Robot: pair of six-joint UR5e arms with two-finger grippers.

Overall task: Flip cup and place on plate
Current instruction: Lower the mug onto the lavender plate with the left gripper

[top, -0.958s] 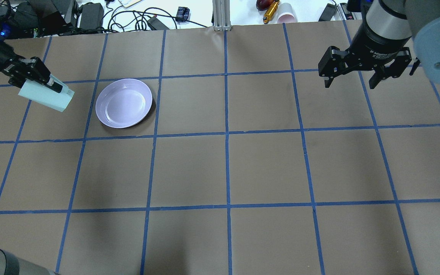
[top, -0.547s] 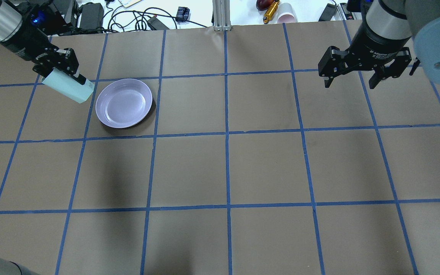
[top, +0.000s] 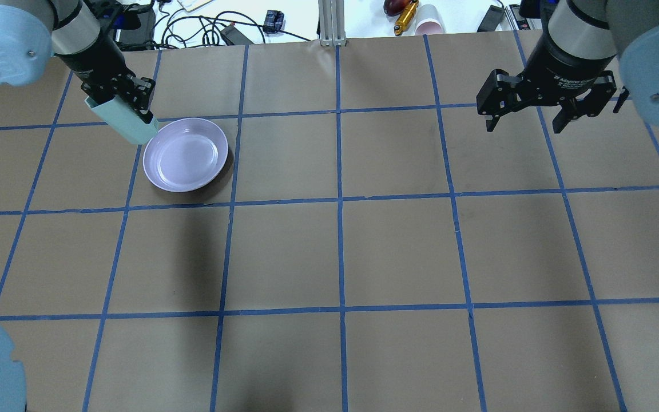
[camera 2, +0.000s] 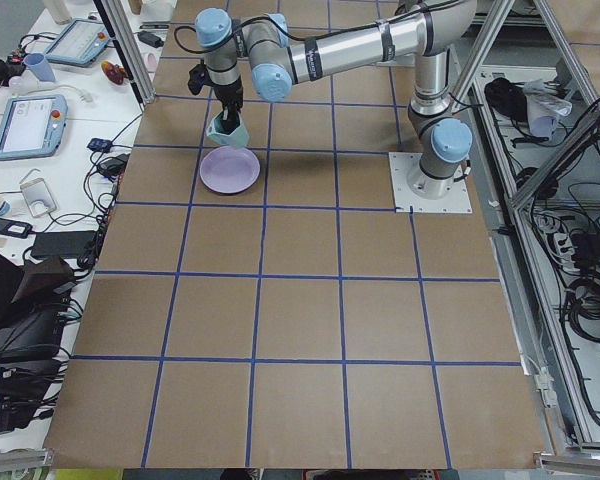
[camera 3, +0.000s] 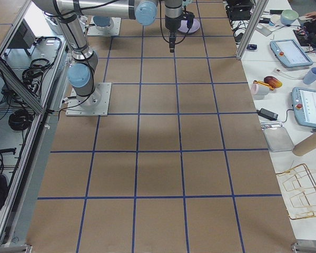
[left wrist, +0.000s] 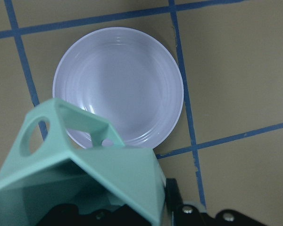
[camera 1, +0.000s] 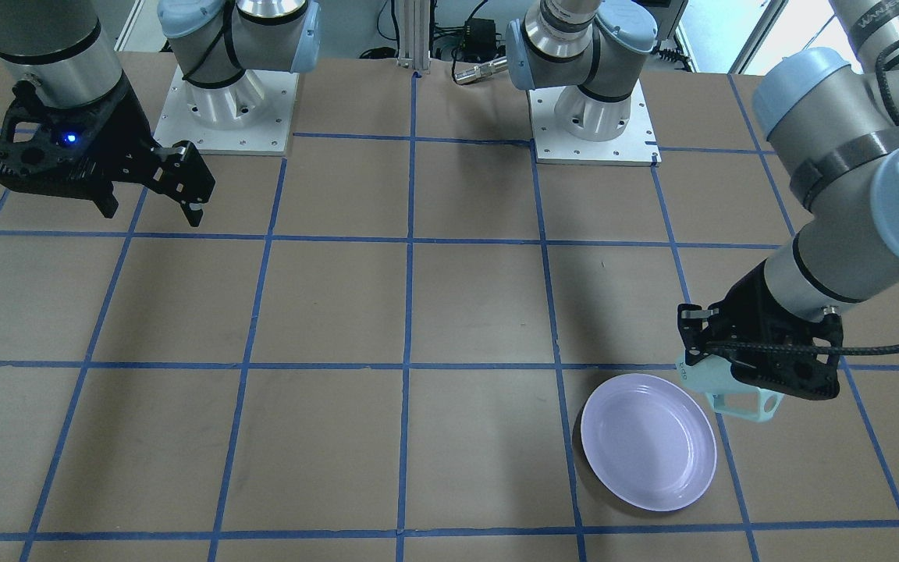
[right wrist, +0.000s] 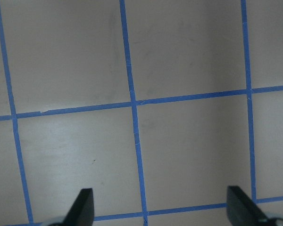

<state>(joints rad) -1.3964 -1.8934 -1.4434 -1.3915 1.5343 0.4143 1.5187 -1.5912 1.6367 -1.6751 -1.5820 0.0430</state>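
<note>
The pale mint faceted cup (top: pixel 122 121) hangs tilted in the air in my left gripper (top: pixel 133 109), which is shut on it, just over the left rim of the lavender plate (top: pixel 185 154). In the front view the cup (camera 1: pixel 719 384) sits under the gripper (camera 1: pixel 758 367) with its handle pointing down, beside the plate (camera 1: pixel 647 441). The left wrist view shows the cup's (left wrist: pixel 89 174) handle and open mouth above the plate (left wrist: pixel 125 82). My right gripper (top: pixel 524 127) is open and empty, far right above the table; it also shows in the right wrist view (right wrist: pixel 162 207).
Cables, power bricks and a pink paper cup (top: pixel 429 20) lie beyond the table's far edge, by an aluminium post (top: pixel 332 23). The two arm bases (camera 1: pixel 223 101) stand at the robot's side. Blue tape lines grid the brown table (top: pixel 341 252).
My left arm has carried the cup rightwards from the table's left edge to the plate's left rim, turning it more upright. The right arm has not moved.
</note>
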